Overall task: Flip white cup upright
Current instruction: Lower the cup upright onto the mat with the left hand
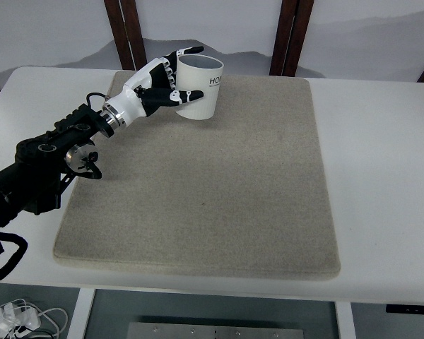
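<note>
Starting at the left edge, the left arm (42, 159) came in low over the desk (381, 141), all black links and loose cabling, angling up toward the far side. Under the desk's near-left corner you could just make out some white cables (18, 318) on the floor. Moving along the arm, the white-and-black left hand (159, 81) was wrapped around the white cup (200, 88): 1 finger (186, 51) reached over the far side near the rim, another finger (180, 97) pressed on the near side, so the cup was pinched between them. The cup itself was at the far part of the grey mat (212, 183), left of centre, open mouth facing up and leaning a little, with dark lettering on its side that was only partly readable. Couldn't tell whether its base was fully down on the mat or not. Further right the mat was just bare felt, then the white desk. Behind it, 2 pairs of dark wooden legs (290, 35) stood against the wall.
</note>
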